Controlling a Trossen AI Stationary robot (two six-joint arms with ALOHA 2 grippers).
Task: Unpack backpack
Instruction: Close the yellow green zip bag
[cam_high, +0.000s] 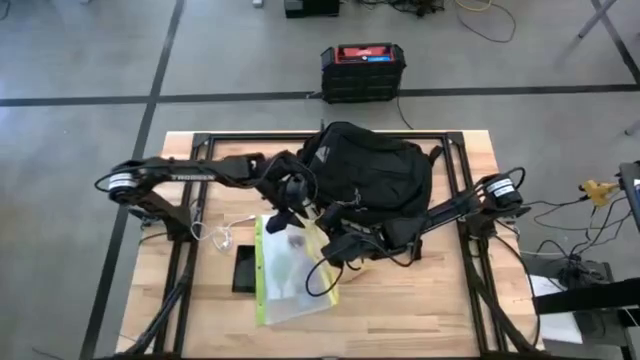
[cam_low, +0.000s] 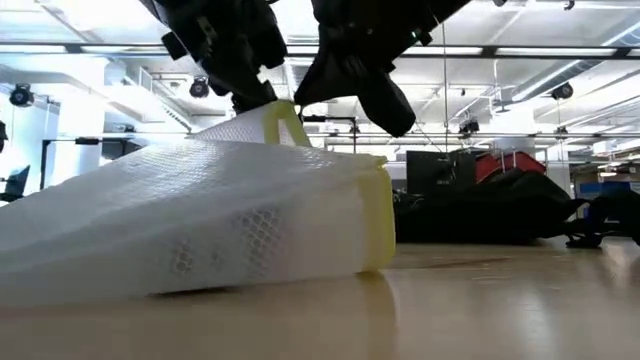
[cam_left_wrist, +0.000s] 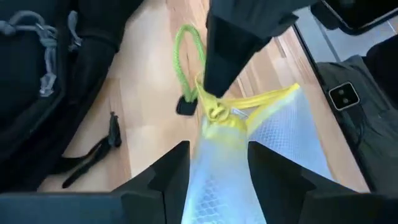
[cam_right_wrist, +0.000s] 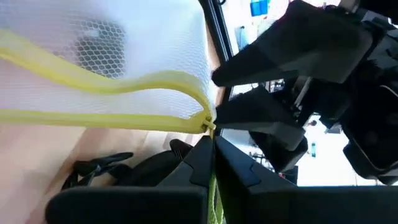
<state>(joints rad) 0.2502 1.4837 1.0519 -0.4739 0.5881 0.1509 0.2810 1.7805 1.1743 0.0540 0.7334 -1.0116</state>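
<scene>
The black backpack (cam_high: 370, 175) lies at the table's far middle. In front of it lies a white mesh pouch (cam_high: 290, 275) with yellow trim, its far end raised (cam_low: 278, 118) and its near end on the table. My left gripper (cam_left_wrist: 217, 177) reaches in from the left and is open around that raised end. My right gripper (cam_right_wrist: 210, 134) comes from the right and is shut at the pouch's zip slider (cam_left_wrist: 216, 112), where a green cord loop (cam_left_wrist: 186, 56) is tied. My left gripper has the pouch's bunched far end (cam_left_wrist: 217, 155) between its two open fingers (cam_left_wrist: 171, 180), just behind the zip slider. That end is lifted off the table; the near end rests on the wood. My right gripper is shut on the zip pull at the slider (cam_right_wrist: 208, 126), where the two yellow edges meet. The green cord (cam_right_wrist: 215, 205) runs back between its fingers. Its fingers come from the table's right, facing my left gripper.
A flat black item (cam_high: 245, 268) lies left of the pouch and a white cable (cam_high: 225, 235) beyond it. Backpack straps (cam_left_wrist: 93, 155) trail on the wood near the grippers. A black box with a red top (cam_high: 363, 70) stands on the floor beyond the table.
</scene>
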